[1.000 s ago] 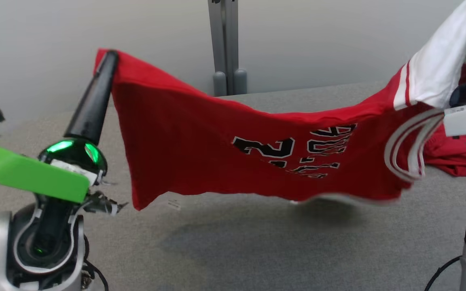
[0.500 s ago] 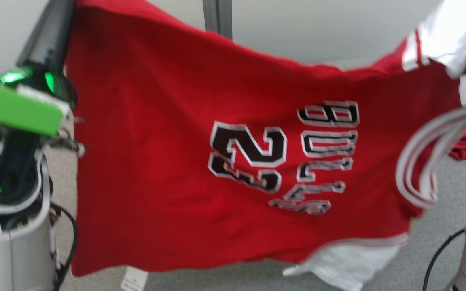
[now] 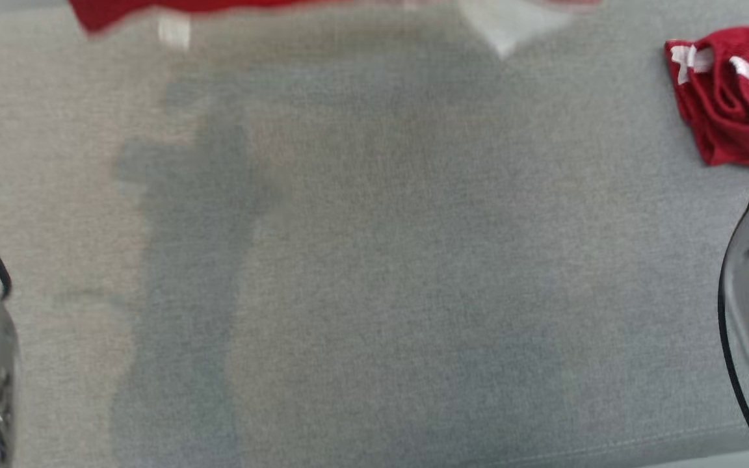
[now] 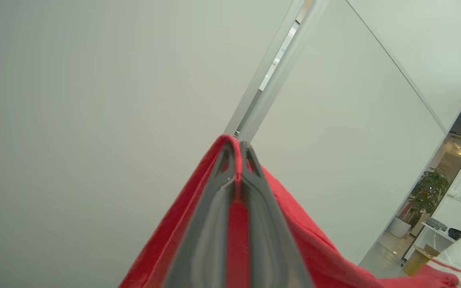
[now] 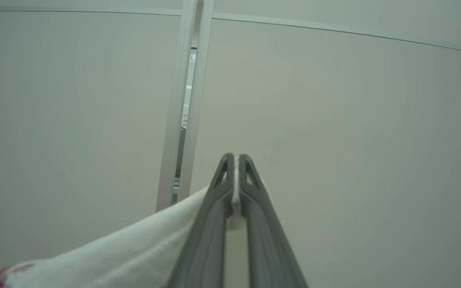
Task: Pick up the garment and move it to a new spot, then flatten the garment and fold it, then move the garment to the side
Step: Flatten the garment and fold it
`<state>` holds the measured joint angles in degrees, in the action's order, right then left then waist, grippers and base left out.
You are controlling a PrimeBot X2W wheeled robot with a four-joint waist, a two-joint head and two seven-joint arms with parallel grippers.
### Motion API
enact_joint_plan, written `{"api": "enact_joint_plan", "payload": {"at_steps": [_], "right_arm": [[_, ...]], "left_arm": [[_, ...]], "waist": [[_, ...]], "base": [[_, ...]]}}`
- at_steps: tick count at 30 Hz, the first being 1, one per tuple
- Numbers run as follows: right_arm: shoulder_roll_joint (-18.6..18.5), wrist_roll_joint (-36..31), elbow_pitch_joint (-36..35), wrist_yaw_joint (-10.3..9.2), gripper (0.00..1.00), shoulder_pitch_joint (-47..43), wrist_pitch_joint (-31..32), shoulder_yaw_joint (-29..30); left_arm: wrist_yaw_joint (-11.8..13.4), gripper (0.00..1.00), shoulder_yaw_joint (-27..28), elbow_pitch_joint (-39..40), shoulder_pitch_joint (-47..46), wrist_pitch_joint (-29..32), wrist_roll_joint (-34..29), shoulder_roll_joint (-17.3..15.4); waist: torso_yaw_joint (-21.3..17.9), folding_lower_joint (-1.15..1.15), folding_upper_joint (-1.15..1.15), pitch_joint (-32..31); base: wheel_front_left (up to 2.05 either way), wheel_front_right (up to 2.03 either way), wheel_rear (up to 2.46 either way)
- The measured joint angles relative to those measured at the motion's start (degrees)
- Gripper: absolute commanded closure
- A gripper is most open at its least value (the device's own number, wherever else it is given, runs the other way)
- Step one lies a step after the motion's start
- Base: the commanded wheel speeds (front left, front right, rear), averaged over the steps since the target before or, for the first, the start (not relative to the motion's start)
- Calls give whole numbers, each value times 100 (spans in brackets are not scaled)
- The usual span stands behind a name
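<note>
Because your left gripper (image 4: pixel 236 148) is clamped on the garment (image 4: pixel 294 232) and your right gripper (image 5: pixel 234 160) on its sleeve (image 5: pixel 134 248), it hangs spread aloft, hem (image 3: pixel 114 13) over the table (image 3: pixel 374 260). Probably readies it for laying flat.

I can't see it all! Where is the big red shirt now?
The red-and-white cloth jersey hangs in the air, pinched by the left claw and right claw; its hem shows along the head view's top edge, above the grey table.
</note>
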<state>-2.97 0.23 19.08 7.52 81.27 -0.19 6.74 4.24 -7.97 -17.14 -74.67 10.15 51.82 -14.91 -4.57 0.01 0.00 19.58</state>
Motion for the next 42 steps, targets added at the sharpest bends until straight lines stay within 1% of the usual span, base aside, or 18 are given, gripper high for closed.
{"api": "enact_joint_plan", "payload": {"at_steps": [3, 5, 8, 10, 13, 16, 20, 24, 29, 34, 37, 42], "right_arm": [[-4, -131, 641, 0, 100, 664, -419, 169], [-8, -104, 1002, 0, 100, 867, -682, 103], [8, -31, 1501, 0, 100, 860, -1027, -112], [23, 92, 1715, 0, 100, 781, -1181, -269], [11, 278, 1847, 0, 100, 483, -1356, -500], [19, 491, 1855, 0, 100, 90, -1433, -709], [22, 779, 1530, 0, 100, -393, -1471, -893], [20, 933, 994, 0, 100, -1014, -1474, -916], [20, 1233, 318, 0, 100, -2128, -1479, -768], [29, 1593, -241, 0, 100, -3370, -1425, -648], [26, 1871, -557, 0, 100, -4086, -1334, -568], [25, 2123, -1134, 0, 100, -5202, -1188, -493]], "left_arm": [[-152, 100, -77, -653, -641, -352, -250, 7], [-288, 100, -143, -1054, -892, -561, -367, -3], [-523, 100, -241, -1625, -1006, -869, -538, -23], [-662, 100, -298, -1992, -1010, -1013, -589, -44], [-856, 100, -344, -2397, -984, -1265, -635, -100], [-999, 100, -375, -2699, -799, -1441, -613, -155], [-1129, 100, -434, -2856, -518, -1628, -467, -180], [-1154, 100, -538, -2699, -74, -1713, -164, -168], [-1161, 100, -761, -1946, 893, -1942, 472, -221], [-1161, 100, -896, -1379, 2072, -2250, 957, -286], [-1161, 100, -977, -1059, 2777, -2369, 1158, -290], [-1161, 100, -1036, -516, 3899, -2454, 1393, -358]], "waist": [[-42, 0, 0, 354], [-71, 0, 0, 579], [-116, 1, 0, 921], [-150, 1, 0, 1160], [-196, 1, 0, 1479], [-241, 1, 0, 1754], [-293, 0, 0, 2028], [-304, 0, 0, 2092], [-283, 0, 0, 1903], [-197, -1, 0, 1536], [-146, -1, 0, 1267], [-83, -1, 0, 762]], "base": [[0, 0, 0], [0, 0, 0], [0, 0, 0], [0, 0, 0], [0, 0, 0], [0, 0, 0], [0, 0, 0], [0, 0, 0], [0, 0, 0], [0, 0, 0], [0, 0, 0], [0, 0, 0]]}}
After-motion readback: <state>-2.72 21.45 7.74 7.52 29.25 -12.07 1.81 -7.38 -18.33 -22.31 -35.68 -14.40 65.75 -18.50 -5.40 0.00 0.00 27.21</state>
